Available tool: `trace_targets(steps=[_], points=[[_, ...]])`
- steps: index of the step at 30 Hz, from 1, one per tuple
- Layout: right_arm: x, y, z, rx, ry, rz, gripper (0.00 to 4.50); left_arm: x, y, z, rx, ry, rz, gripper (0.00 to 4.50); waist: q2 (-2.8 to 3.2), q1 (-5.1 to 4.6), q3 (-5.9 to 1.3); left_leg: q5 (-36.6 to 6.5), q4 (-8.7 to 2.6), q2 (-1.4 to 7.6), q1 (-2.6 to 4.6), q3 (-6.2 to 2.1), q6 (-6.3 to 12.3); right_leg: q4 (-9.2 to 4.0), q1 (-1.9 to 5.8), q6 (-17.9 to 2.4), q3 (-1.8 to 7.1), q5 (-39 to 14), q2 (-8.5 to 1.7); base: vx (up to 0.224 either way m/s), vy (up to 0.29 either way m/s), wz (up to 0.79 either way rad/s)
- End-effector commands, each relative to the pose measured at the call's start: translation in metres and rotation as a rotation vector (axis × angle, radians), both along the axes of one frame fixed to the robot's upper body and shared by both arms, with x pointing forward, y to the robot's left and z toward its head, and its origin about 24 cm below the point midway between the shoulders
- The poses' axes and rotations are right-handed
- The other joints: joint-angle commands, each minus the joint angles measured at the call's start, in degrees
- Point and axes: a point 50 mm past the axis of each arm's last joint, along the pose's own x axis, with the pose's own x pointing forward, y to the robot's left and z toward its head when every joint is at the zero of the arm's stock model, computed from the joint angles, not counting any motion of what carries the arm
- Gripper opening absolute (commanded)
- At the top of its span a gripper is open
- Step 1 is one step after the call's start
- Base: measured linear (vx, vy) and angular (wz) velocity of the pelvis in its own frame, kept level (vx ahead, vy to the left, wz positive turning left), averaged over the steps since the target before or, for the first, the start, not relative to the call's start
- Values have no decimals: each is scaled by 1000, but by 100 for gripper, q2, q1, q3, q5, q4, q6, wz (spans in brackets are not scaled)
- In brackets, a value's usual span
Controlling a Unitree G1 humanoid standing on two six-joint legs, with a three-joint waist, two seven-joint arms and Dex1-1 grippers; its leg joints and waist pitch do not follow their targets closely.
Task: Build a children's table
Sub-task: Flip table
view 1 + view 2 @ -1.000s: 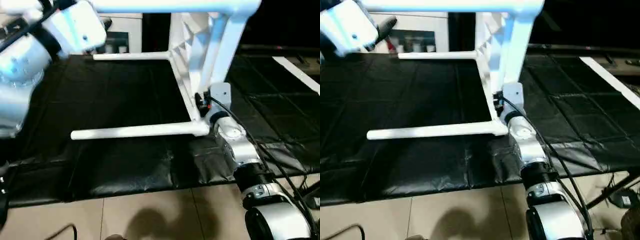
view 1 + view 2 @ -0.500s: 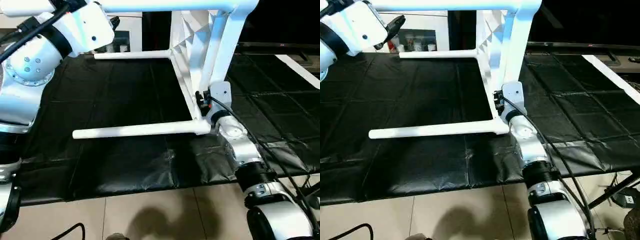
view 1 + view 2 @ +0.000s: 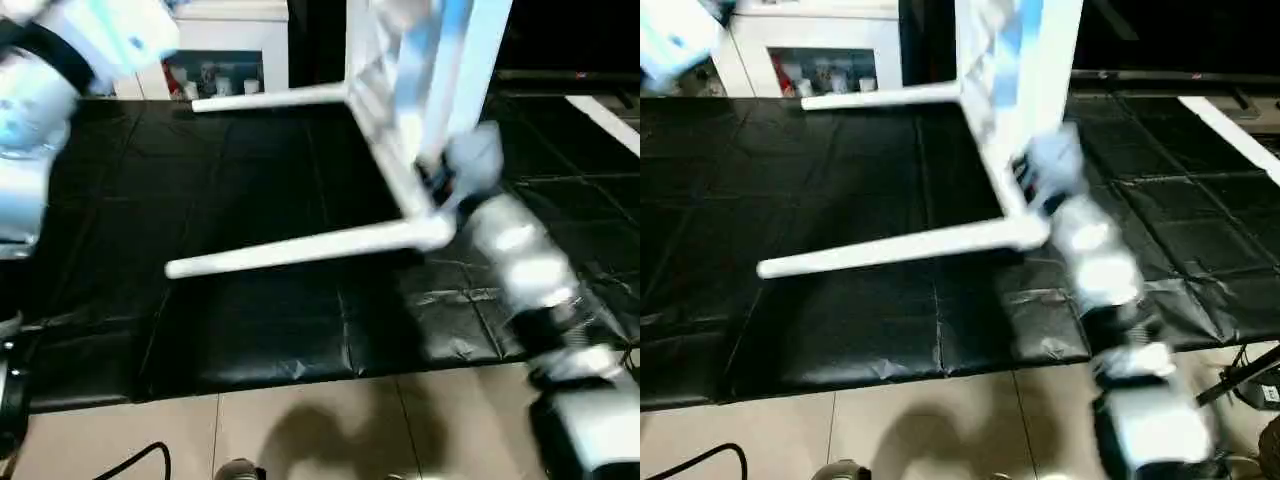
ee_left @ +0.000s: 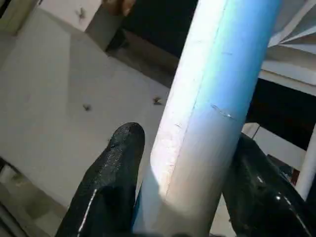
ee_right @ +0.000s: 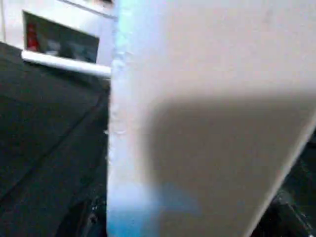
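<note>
White children's table on its side, legs out; left gripper straddling a leg; right gripper's state unclear

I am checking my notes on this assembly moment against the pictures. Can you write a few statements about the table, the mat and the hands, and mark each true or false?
1. The white plastic children's table stands on its side, its top on edge. True.
2. The lower long tapered white leg points toward the right arm's side. False: it reaches out toward the left arm's side, over the black mat.
3. The left hand has a black finger on either side of a round white table leg. True.
4. The table is over a bare wooden bench. False: it is over the black mat, with pale floor tiles nearer the robot.
5. A white glass-door cabinet stands beyond the mat. True.
</note>
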Motion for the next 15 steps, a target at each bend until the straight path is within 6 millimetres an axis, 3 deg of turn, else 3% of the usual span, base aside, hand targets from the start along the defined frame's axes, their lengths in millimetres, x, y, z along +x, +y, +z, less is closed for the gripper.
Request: trace_targets(steps=[1, 6, 9, 10, 14, 15], points=[[-9, 27, 63, -100, -214, 237, 194, 10, 8, -23, -71, 126, 18, 217, 2, 31, -503, -227, -318, 53, 134, 14, -119, -242, 404, -1196, 262, 529, -321, 0, 0, 0], [-13, 22, 92, -214, -212, 315, 194, 9, 0, -43, -103, 200, -6, 194, -5, 79, -484, -393, -324, 80, 155, 23, -117, -271, 375, -1205, 265, 159, -328, 0, 0, 0], [-15, 25, 104, -286, -207, 379, 194, 8, -7, -62, -150, 270, -17, 189, -28, 105, -459, -684, -339, 89, 163, 23, -145, -318, 370, -1156, 266, -323, -350, 0, 0, 0], [-16, 26, 109, -308, -200, 410, 194, 7, -9, -71, -189, 300, -22, 183, -73, 110, -439, -765, -346, 93, 167, 29, -130, -340, 360, -1133, 270, -512, -355, 0, 0, 0], [-20, 30, 119, -341, -195, 471, 194, 5, -14, -91, -263, 372, -22, 166, -70, 119, -392, -1126, -360, 86, 187, 26, -142, -420, 320, -995, 262, -1231, -362, 0, 0, 0], [-21, 31, 119, -349, -190, 487, 194, 4, -15, -96, -279, 383, -18, 161, -119, 109, -378, -1282, -374, 86, 207, 32, -155, -463, 306, -905, 260, -1543, -362, 0, 0, 0]])
